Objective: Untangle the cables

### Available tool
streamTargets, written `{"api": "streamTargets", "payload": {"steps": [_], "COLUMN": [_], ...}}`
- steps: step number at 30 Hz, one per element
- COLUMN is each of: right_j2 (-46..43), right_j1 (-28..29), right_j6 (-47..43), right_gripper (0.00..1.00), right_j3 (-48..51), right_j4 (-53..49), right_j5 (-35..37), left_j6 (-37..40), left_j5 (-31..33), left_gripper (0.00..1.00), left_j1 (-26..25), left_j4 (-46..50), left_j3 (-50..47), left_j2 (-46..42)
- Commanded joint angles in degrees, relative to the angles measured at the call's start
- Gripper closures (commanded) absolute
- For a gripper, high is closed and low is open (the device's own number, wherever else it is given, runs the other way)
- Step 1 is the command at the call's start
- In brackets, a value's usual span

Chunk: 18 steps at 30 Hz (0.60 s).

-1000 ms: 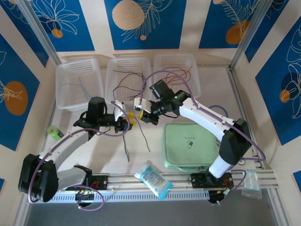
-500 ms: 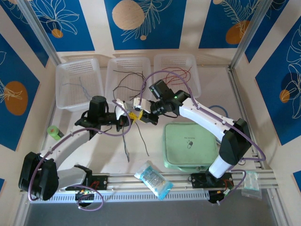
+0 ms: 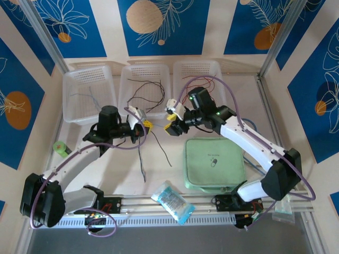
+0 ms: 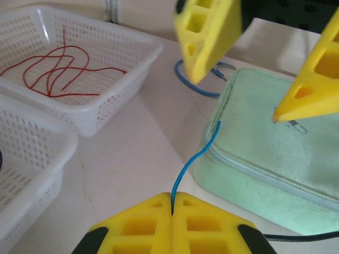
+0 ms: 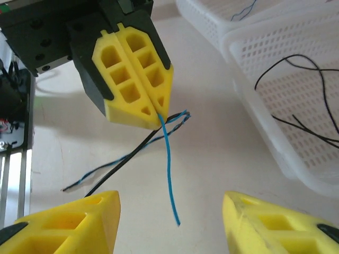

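Left end effector (image 4: 172,197) is pressed together, pinching a thin blue wire (image 4: 193,159) right at the fingertips. The wire's free end arcs toward the left edge of the mint-green zip case (image 4: 265,143); can't tell if it touches. A black wire (image 5: 122,166) and a twisted blue-and-black strand (image 5: 95,173) run out from under the same fingertips and trail onto the bench (image 3: 119,172) left of the case. Can't tell whether they're in the pinch too. Right end effector (image 5: 169,198) is spread with nothing between the fingers, hanging over the bench just off the case's far-left corner and facing the left one across a small gap. Three white baskets (image 3: 198,103) sit in a row beyond the case's far edge. Red wires (image 4: 53,74) are in the one nearest the case, black wires (image 3: 145,90) in the middle one, a blue-grey wire (image 3: 90,98) in the one farthest left.
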<state>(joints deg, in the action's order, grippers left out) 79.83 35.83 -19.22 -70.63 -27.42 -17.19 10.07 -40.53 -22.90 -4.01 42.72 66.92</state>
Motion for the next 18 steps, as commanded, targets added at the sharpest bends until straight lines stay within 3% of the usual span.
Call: {"api": "streamTargets", "payload": {"steps": [1,7,18], "right_j2": [-3.6,-6.9,-1.6], "right_j1": [-0.8,-1.1,0.4], "right_j6": [7.5,15.4,22.7], "right_gripper": [0.46,0.46,0.46], "right_j3": [4.0,10.3,10.3], "right_j4": [3.8,9.3,13.8], "right_j5": [-4.8,-9.1,-14.6], "left_j6": [-4.0,-5.5,-6.5], "left_j5": [1.9,2.2,2.5], "left_gripper": [1.00,1.00,1.00], "left_j1": [-0.3,-0.4,-0.4], "left_j4": [0.0,-0.1,0.1], "left_j3": [3.8,5.5,6.0], "left_j2": [0.4,0.7,-0.5]}}
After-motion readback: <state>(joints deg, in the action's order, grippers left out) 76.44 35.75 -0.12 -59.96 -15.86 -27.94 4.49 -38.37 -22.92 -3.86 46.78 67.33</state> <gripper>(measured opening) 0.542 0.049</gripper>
